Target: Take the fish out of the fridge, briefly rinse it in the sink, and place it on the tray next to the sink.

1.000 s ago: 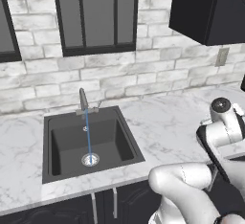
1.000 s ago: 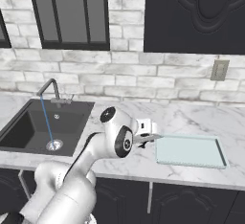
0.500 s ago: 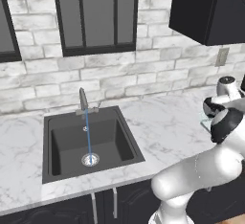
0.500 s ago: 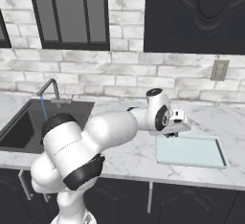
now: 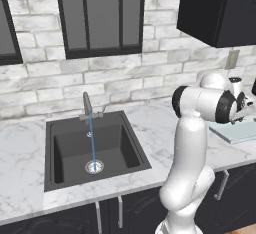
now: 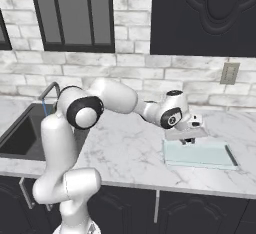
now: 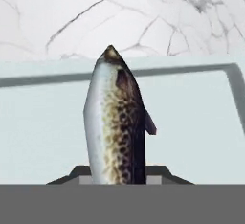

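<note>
Silvery fish (image 7: 115,122) clamped in my gripper (image 6: 189,140) over the tray's (image 6: 205,156) left edge.
My fingertips hide its tail; water runs into the sink (image 5: 90,148).

You have a white marble counter (image 6: 125,153) running along the brick wall, above black cabinets. The black sink (image 5: 92,150) is set into it at the left, water streaming from its tap to the drain. Well to the right, the pale blue-green tray (image 6: 200,155) lies flat on the marble near the counter's front edge.
</note>
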